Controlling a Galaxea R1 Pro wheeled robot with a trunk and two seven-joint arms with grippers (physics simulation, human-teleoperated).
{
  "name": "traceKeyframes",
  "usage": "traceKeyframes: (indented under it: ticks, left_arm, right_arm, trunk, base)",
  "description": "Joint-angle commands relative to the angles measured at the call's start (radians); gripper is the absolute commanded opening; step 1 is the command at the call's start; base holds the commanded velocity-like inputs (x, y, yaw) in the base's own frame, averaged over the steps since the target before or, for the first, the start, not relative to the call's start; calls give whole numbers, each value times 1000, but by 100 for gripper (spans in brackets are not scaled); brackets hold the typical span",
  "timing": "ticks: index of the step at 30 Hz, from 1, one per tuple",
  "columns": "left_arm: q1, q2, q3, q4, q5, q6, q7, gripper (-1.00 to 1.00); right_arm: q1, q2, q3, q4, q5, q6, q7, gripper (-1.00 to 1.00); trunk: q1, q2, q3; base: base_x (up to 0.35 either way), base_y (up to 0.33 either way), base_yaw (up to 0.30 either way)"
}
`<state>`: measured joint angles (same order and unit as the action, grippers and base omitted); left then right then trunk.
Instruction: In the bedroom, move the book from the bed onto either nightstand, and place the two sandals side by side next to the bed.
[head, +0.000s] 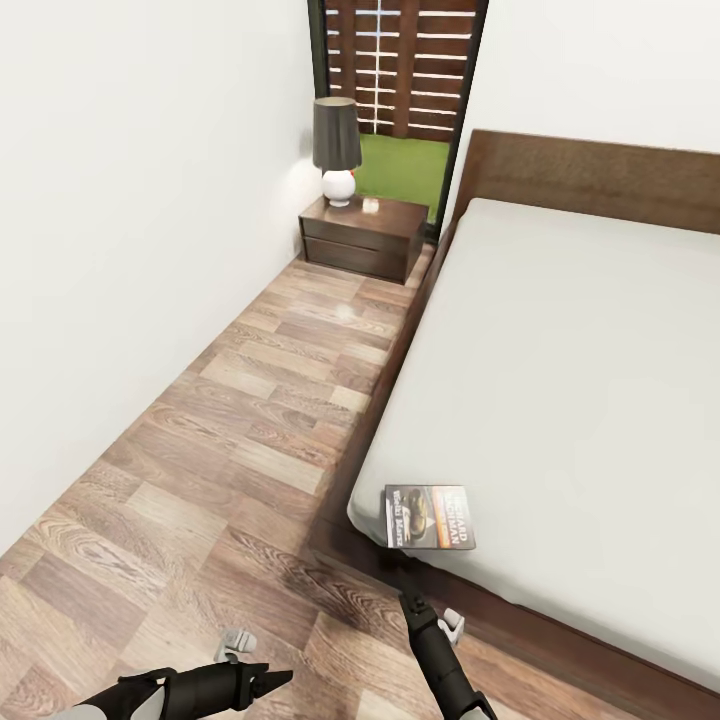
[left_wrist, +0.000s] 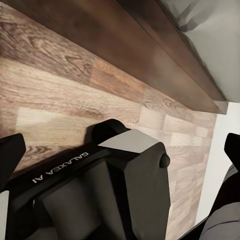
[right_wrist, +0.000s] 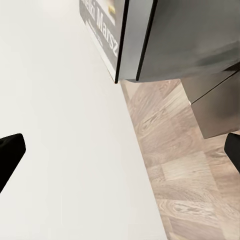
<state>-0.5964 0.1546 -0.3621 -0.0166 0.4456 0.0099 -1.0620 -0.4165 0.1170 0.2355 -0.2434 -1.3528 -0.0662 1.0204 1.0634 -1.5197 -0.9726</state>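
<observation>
The book (head: 430, 516), dark with an orange band and white lettering, lies flat on the near left corner of the bed's grey mattress (head: 560, 370). Its lettered edge (right_wrist: 102, 37) appears in the right wrist view. My right gripper (head: 406, 596) hovers over the bed's dark frame just short of the book, open, with its black fingertips (right_wrist: 10, 155) far apart and nothing between them. My left gripper (head: 278, 679) is low over the floor at the bottom left, also open. The nightstand (head: 360, 238) stands at the far wall beside the headboard. The sandals are out of view.
A lamp (head: 337, 150) with a dark shade and a small white item occupy the nightstand's top. A strip of wood-plank floor (head: 260, 420) runs between the white left wall and the bed frame (left_wrist: 150, 55). A tall window (head: 400, 90) is behind the nightstand.
</observation>
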Motion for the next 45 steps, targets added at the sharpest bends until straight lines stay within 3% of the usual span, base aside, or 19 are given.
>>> traceKeyframes:
  ticks: [1, 45]
  left_arm:
    - [0, 0, -8, 0, 8, 1, -3, 100]
    - [0, 0, -9, 0, 8, 1, -3, 100]
  right_arm:
    - [-1, 0, 8, 1, -8, -7, 2, 100]
    - [-1, 0, 8, 0, -8, -6, 3, 100]
  trunk:
    - [0, 0, -1]
    - [0, 0, -1]
  base:
    - [0, 0, 0]
    - [53, 0, 0]
